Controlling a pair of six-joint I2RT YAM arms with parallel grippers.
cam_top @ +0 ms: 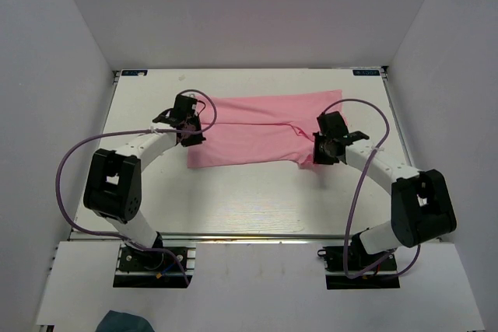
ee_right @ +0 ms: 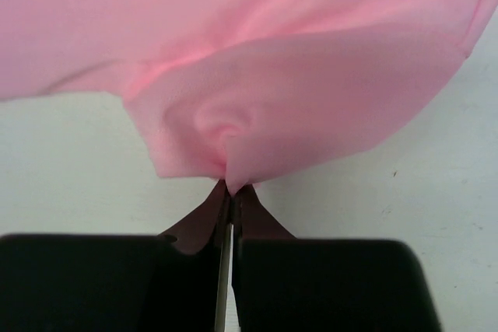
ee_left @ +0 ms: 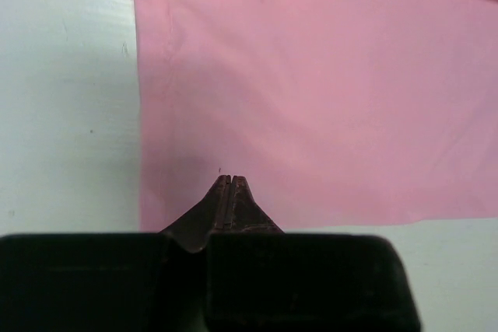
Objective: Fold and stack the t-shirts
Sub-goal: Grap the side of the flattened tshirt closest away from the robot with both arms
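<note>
Right wrist shows the right claw [ee_right: 231, 186] pinching a puckered fold of the pink t-shirt [ee_right: 311, 99] (left claw [ee_left: 231, 179] clenched, empty)

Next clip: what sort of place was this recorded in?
Most likely a lab robot test cell, not a home: a white table boxed in by plain white walls, a left arm and right arm bolted at its near edge, and one pink t-shirt.

white table [cam_top: 257, 200] sitting between plain white walls, pink t-shirt [cam_top: 249, 134] lying spread sideways across its far half, right end bunching up a bit
</note>
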